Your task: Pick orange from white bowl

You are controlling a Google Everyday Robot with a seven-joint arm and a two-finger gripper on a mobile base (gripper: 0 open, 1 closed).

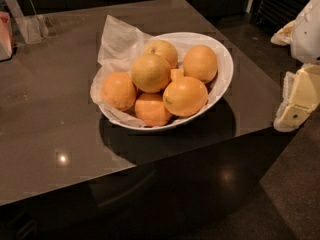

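Dark bench [50, 124] with white bowl [226, 64] near its middle; orange [151, 73] lies leftward of tool [299, 96]
Tool hangs beyond the bench's right edge, well apart from the bowl, fully open; orange sits high in the fruit pile

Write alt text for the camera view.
A white bowl on a dark table holds several orange fruits, the large pale orange on top. The gripper hangs at the right edge, apart from the bowl.
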